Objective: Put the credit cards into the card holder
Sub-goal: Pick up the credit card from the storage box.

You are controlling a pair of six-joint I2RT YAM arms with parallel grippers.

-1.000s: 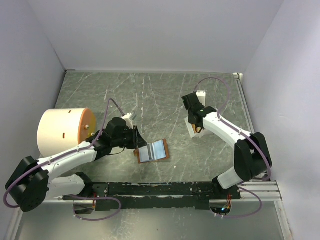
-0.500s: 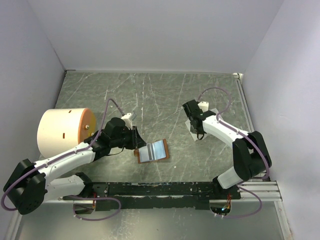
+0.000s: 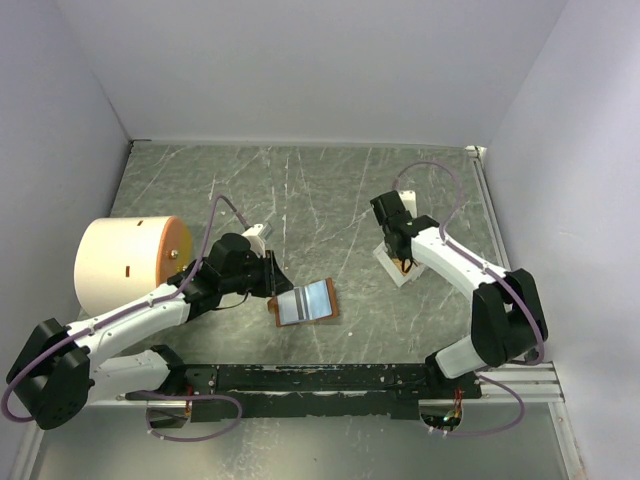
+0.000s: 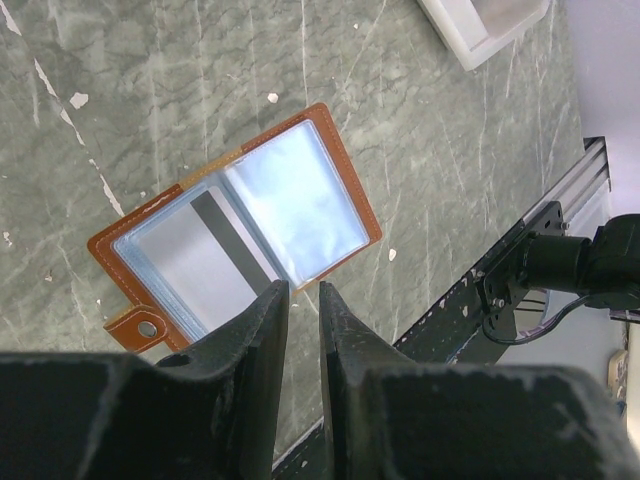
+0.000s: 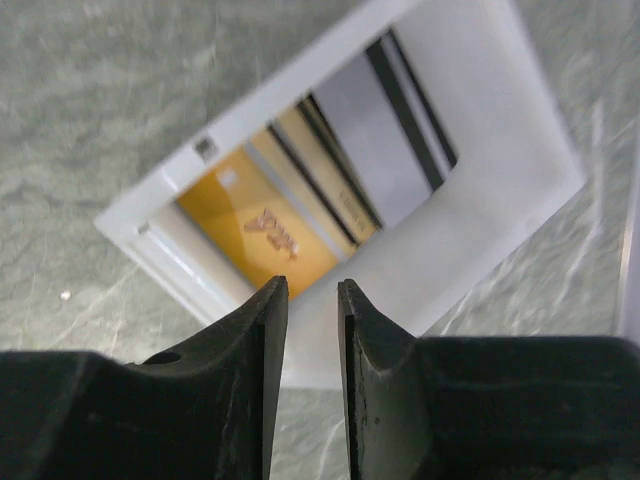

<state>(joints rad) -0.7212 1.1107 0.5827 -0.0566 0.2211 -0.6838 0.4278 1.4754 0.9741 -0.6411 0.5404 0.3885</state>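
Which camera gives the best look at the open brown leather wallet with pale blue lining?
The left wrist view: the brown leather wallet fills it, lying open, a striped card in one pocket. The top view shows it small; the right wrist view misses it.

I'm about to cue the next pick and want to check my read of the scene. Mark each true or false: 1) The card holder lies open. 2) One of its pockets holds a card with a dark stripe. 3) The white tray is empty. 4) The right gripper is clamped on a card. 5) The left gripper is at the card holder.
1) True: the card holder lies open on the table.
2) True: a striped card sits in one pocket.
3) False: the white tray holds an orange card and a grey card.
4) False: the right gripper is above the tray, jaws apart, with nothing between them.
5) True: the left gripper is at its edge.
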